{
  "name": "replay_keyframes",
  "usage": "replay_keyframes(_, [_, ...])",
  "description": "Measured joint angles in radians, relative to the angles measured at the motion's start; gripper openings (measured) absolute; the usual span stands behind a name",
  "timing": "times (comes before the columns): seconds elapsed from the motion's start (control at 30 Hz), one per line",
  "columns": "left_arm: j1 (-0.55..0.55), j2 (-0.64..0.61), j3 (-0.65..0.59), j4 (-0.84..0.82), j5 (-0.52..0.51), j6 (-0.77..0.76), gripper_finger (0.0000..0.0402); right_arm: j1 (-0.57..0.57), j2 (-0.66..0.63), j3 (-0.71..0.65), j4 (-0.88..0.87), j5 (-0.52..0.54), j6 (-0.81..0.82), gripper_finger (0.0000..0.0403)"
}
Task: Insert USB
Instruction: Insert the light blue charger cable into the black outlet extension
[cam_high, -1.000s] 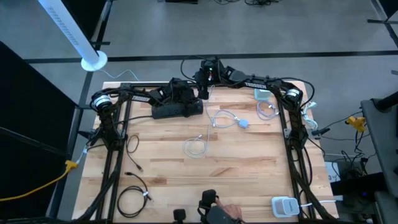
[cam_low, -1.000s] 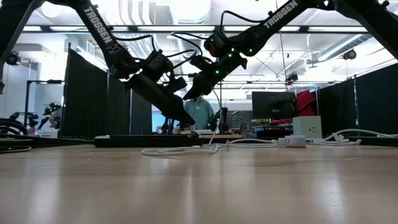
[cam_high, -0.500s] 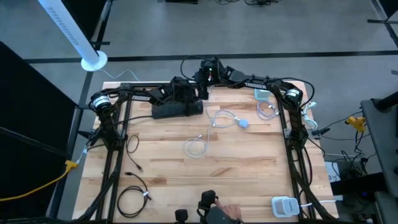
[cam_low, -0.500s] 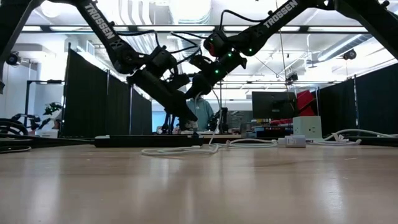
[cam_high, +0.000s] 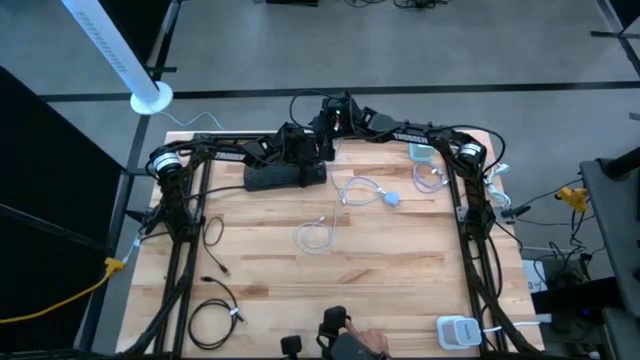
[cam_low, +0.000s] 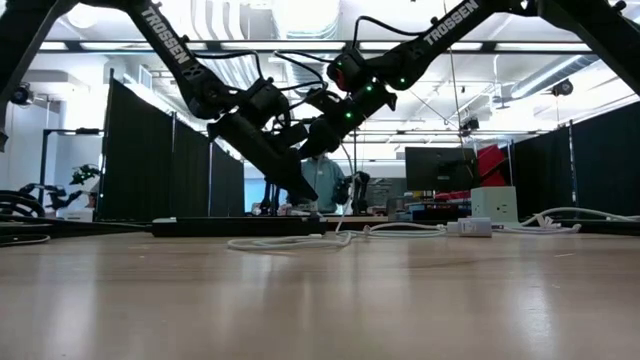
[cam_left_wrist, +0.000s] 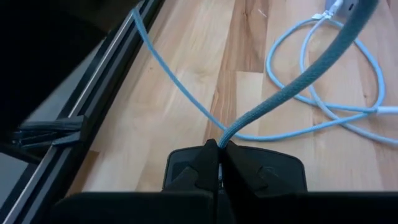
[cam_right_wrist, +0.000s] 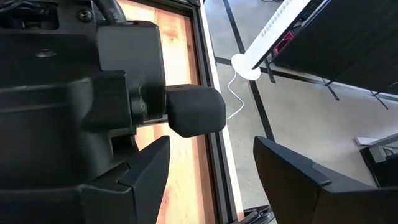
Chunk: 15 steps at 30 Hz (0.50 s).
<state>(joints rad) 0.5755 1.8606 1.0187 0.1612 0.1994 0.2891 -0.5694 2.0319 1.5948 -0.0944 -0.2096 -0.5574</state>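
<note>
The table (cam_high: 400, 270) is pale wood planks, framed by the two dark arms that reach in from its left and right corners toward the far edge. Just under the left hand (cam_high: 300, 152) lies a black power strip (cam_high: 285, 176), long side running along the far edge of the table. The left hand is clenched on a light blue braided cable (cam_left_wrist: 292, 81) — in its wrist view the two fingers (cam_left_wrist: 208, 165) meet with the cable pinched between them, and from there the cable rises away and another strand of it runs off toward the table's edge rail. The plug end of that cable cannot be made out.

The right hand (cam_high: 328, 140) hangs just beside the left hand, on its far side, over the table's far edge. Its fingers (cam_right_wrist: 149, 168) stand apart with nothing between them; its wrist view looks past the left arm's dark housing to the grey floor beyond the table.

Near the left hand, toward the table's middle, loose white cable (cam_high: 360, 190) lies in loops, ending in a small pale blue adapter (cam_high: 392, 199). Further in, a smaller coil of thin white cable (cam_high: 315, 236) rests on the wood, well apart from both hands. In the low view both arms slope down together above the strip — a person stands behind them, beyond the table.
</note>
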Motion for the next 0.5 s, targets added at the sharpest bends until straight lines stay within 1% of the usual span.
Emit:
replay_keyframes(0.23, [0.000, -0.005, 0.000, -0.013, -0.005, -0.014, 0.0000, 0.000, 0.000, 0.000, 0.000, 0.000, 0.015, 0.0209])
replay_keyframes(0.5, [-0.001, -0.017, 0.000, -0.051, -0.007, -0.014, 0.0000, 0.000, 0.000, 0.000, -0.001, 0.000, 0.023, 0.0214])
